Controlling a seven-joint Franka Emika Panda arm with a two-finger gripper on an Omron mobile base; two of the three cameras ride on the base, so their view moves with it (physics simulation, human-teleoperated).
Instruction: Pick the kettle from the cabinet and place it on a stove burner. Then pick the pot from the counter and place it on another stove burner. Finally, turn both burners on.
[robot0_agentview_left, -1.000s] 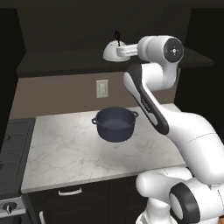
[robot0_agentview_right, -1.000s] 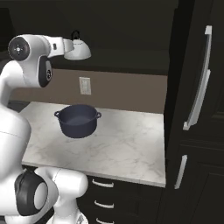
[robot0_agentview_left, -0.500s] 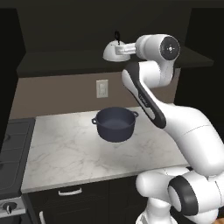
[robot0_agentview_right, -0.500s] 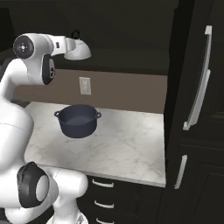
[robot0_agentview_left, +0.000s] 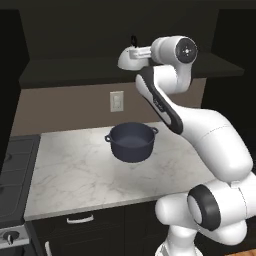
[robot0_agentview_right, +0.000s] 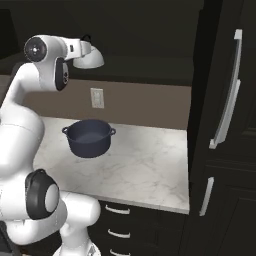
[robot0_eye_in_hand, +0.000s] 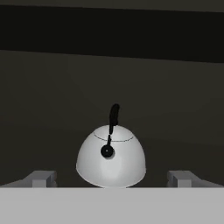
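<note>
The end effector (robot0_eye_in_hand: 112, 178) is spread to its full width and holds nothing; its two pale fingertips (robot0_eye_in_hand: 41, 178) stand apart at the bottom of the hand view, one on either side. Between them and just ahead sits the kettle (robot0_eye_in_hand: 111, 157), centred in the gap, with clear space to each fingertip, so nothing touches it. It is a small squat dome, white-silver, with a round black lid knob facing the end effector and a thin black arched handle rising over its top. It stands upright on the dark floor of the cabinet (robot0_eye_in_hand: 175, 87), whose shadowed back wall lies beyond it. Nothing stands between the end effector and the kettle.

From the left base view the kettle (robot0_agentview_left: 128, 58) shows at the tip of the raised arm, at the same height as the end effector, inside the dark cabinet recess (robot0_agentview_left: 75, 45). The right base view shows the kettle (robot0_agentview_right: 88, 56) just past the wrist.

Well below the end effector, on the marbled surface (robot0_agentview_left: 75, 175), stands the pot (robot0_agentview_left: 131, 142): wide, round, dark blue-grey, lidless, with a small loop handle at each side of the rim. It is upright and apart from the arm. Behind it a pale wall outlet (robot0_agentview_left: 116, 101) sits on the brown backsplash. Farther below and to the left, the edge of the black cooktop (robot0_agentview_left: 12, 175) adjoins the surface. In the right base view a tall dark unit with long silver bar handles (robot0_agentview_right: 227, 100) stands at the far right of the surface (robot0_agentview_right: 145, 170).
</note>
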